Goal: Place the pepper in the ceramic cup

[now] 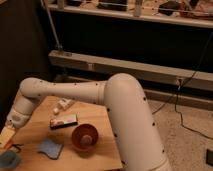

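My gripper (7,136) hangs at the far left of the camera view, over the left edge of the wooden table (95,117). It is shut on the pepper (5,138), a slim orange-tan shape pointing down and left from the fingers. The ceramic cup (8,160), small, round and blue-grey, stands just below the gripper at the table's front left corner, partly cut off by the frame. The pepper's tip sits a little above the cup's rim, apart from it.
A flat blue pad (50,148) lies right of the cup. A glossy red-brown bowl (84,137) stands mid-table, with a dark rectangular bar (64,121) behind it and a small white object (62,105) further back. My white arm (125,115) spans the table's right side.
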Controlling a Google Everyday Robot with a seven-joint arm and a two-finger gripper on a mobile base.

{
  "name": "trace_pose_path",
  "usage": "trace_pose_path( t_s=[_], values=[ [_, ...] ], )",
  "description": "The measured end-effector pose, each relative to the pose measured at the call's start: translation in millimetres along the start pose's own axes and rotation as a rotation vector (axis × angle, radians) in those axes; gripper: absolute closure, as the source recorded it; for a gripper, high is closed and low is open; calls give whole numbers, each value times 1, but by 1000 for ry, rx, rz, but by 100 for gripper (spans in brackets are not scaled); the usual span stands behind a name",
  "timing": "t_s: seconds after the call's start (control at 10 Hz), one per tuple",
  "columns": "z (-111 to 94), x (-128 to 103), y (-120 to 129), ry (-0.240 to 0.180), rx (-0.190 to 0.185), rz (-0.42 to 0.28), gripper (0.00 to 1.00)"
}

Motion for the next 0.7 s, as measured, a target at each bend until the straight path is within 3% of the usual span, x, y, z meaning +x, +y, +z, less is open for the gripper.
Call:
trace_pose_path(
  t_s=[0.7],
  values=[
    [26, -7, 7, 31, -52, -71, 100]
  ],
)
